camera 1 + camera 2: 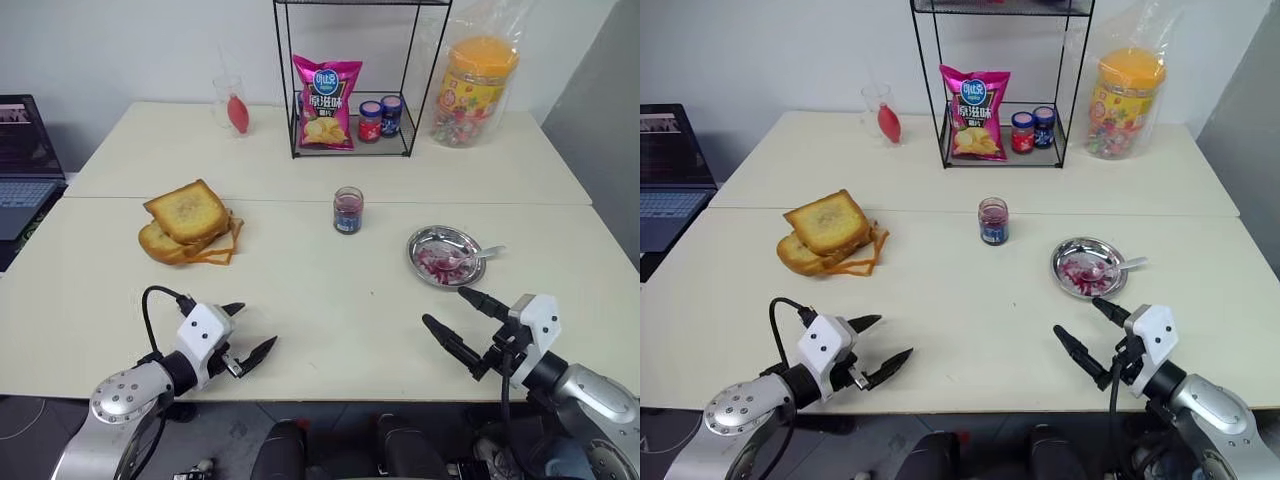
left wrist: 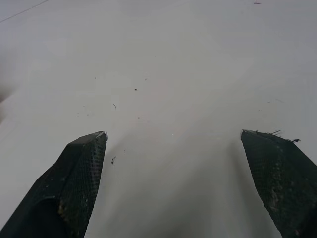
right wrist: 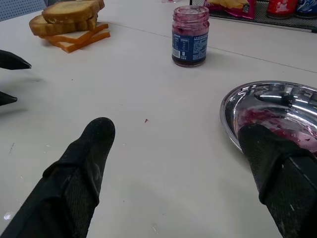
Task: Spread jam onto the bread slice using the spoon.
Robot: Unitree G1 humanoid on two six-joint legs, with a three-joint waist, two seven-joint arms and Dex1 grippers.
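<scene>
The bread slice on its own is out of view; a stack of golden toast slices (image 1: 188, 225) lies at the left of the table. Jam (image 1: 436, 262) is smeared dark red in a round metal dish (image 1: 428, 240) at the right. The silvery spoon (image 1: 478, 254) rests in that dish, its handle over the right rim. A small clear jam jar (image 1: 348, 210) with a blue label stands mid-table. My left gripper (image 1: 256, 325) hovers open and empty near the front edge. My right gripper (image 1: 445, 306) is open and empty just in front of the dish (image 3: 257, 94).
At the back, a black wire rack (image 1: 293, 120) holds a pink chip bag (image 1: 326, 103) plus red-lidded (image 1: 370, 121) and blue-lidded (image 1: 391, 115) jars. A bagged candy jar (image 1: 475, 90) stands right of it, a glass (image 1: 230, 102) left. A laptop (image 1: 25, 160) sits off the table's left.
</scene>
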